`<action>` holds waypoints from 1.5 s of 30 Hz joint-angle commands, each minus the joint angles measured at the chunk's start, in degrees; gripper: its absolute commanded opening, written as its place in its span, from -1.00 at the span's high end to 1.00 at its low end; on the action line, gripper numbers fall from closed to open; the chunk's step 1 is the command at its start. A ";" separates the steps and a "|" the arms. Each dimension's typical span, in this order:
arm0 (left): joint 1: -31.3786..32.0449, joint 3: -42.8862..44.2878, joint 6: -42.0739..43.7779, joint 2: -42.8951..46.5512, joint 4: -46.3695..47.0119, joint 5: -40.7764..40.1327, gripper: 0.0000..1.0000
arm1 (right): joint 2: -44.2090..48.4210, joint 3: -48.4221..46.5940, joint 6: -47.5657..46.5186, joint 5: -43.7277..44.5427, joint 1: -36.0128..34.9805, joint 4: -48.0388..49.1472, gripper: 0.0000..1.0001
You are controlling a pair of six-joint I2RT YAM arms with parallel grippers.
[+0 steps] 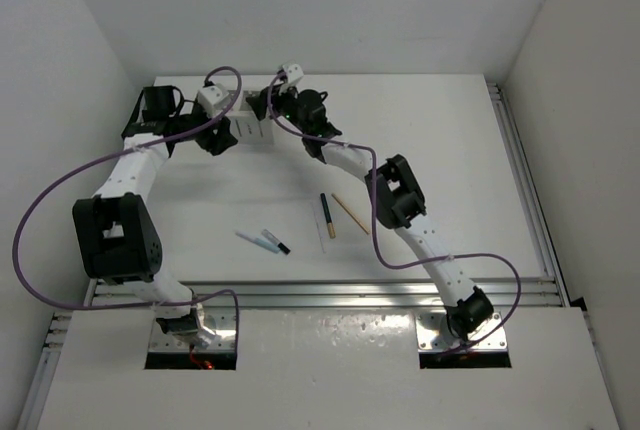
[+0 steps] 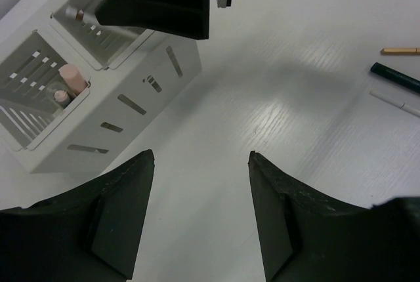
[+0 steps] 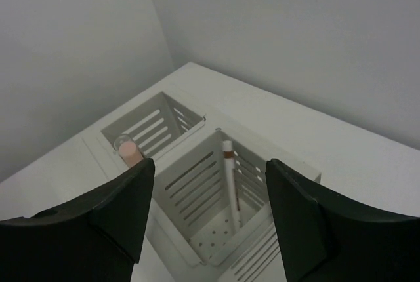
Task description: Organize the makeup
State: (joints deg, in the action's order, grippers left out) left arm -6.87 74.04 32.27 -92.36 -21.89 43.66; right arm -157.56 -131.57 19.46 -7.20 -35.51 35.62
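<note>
Nearest the arms, five lie on the counter (image 1: 450,150): a pale blue stick (image 1: 247,239), a blue stick (image 1: 275,242) with a black tip, a thin white stick, a dark stick (image 1: 327,215) with a gold end, and a tan stick (image 1: 350,213). Farther back stands the box (image 1: 250,132). A pink stick (image 3: 128,151) stands in one half, and a white stick (image 3: 230,183) leans in the other. The left tool (image 2: 200,164) is wide and holds nothing, beside the box. The right tool (image 3: 210,164) is wide too, over the white stick, not touching it.

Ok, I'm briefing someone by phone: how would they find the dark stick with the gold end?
On the white table, look mid-way, just left of the right arm. The dark stick lies there, gold at its near end, beside a plain tan stick.
</note>
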 commanded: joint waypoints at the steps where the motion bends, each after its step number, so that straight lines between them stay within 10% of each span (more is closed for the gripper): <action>1: -0.60 0.14 -0.63 3.41 1.06 1.16 -0.30 | 9.01 3.84 -2.23 -2.20 -0.44 6.48 -0.39; 7: -0.60 -1.09 -1.25 5.95 -0.08 1.16 -0.30 | 27.54 32.04 -2.59 -3.87 0.52 12.20 -0.65; 10: -0.60 -3.20 -1.25 7.36 -0.08 1.16 -0.30 | 43.60 46.55 -9.31 -6.95 0.97 -2.58 -1.00; 15: -1.12 -5.74 -1.25 9.03 -0.08 1.69 -0.30 | 54.19 53.26 -13.40 -0.20 0.08 -40.05 -1.00; 19: -1.12 -7.76 -0.72 10.35 -0.08 2.22 -0.30 | 52.70 52.47 -14.98 -0.45 0.00 -59.13 -0.42; 20: -1.12 -7.77 -0.72 10.35 -0.08 2.22 -0.30 | 52.44 52.55 -14.11 -0.36 0.00 -61.00 0.07; 22: -0.60 -9.00 -0.72 11.93 -0.08 2.22 -0.30 | 52.79 55.17 -12.97 1.74 -0.09 -60.49 0.39; 45: -0.07 -16.21 -1.25 20.11 -0.08 0.02 -0.30 | 42.16 59.23 -9.44 7.10 0.09 -55.92 0.38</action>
State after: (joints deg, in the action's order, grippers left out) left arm -7.16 58.35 31.00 -74.56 -22.63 43.05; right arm -114.10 -71.72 8.36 -1.43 -35.18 -22.04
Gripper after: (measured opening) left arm 0.651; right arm 0.315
